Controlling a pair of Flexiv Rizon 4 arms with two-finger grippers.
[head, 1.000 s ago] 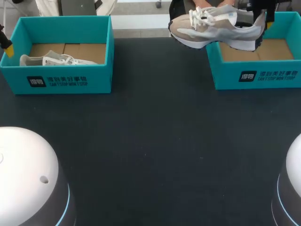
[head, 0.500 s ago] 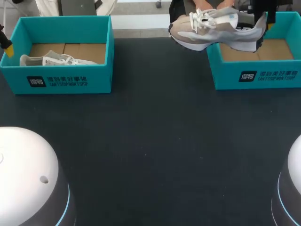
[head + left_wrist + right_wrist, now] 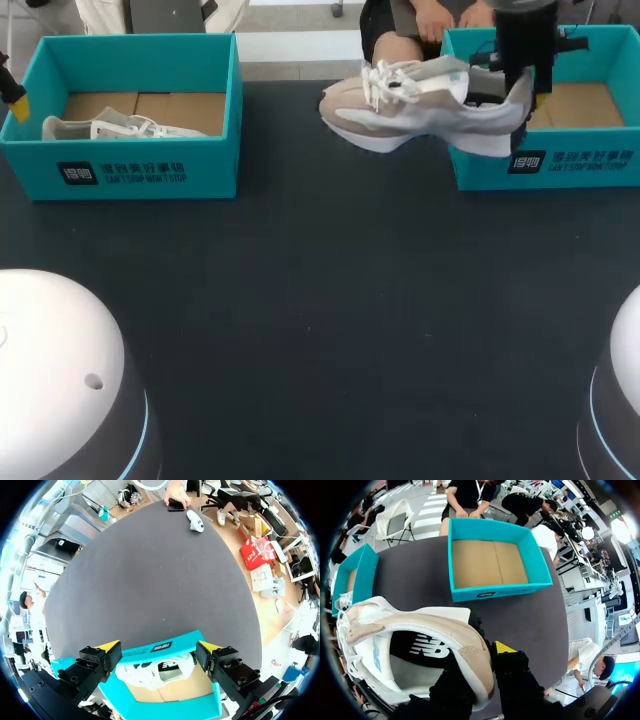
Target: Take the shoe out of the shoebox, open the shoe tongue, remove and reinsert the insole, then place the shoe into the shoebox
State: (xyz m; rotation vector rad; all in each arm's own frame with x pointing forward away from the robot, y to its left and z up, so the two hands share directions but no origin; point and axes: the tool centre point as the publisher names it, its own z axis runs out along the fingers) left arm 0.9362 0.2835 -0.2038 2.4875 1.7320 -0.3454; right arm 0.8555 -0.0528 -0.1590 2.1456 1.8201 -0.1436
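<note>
A beige and white sneaker (image 3: 420, 100) hangs above the table, just in front of the right teal shoebox (image 3: 545, 165), toe pointing left. My right gripper (image 3: 522, 90) is shut on its heel collar; in the right wrist view one finger (image 3: 504, 650) is outside the heel of the sneaker (image 3: 420, 630) and the other is hidden inside. The right shoebox (image 3: 490, 562) is empty, showing brown cardboard. My left gripper (image 3: 159, 649) stands open above the left shoebox (image 3: 165, 650), which holds a second sneaker (image 3: 155, 672).
The left teal shoebox (image 3: 130, 165) sits at the table's back left with a pale sneaker (image 3: 120, 127) lying in it. Dark table surface (image 3: 330, 300) spreads between and in front of both boxes.
My right gripper has carried the sneaker out of the right shoebox, leftward and toward the front, at about the same height over the table. The left arm has not moved.
</note>
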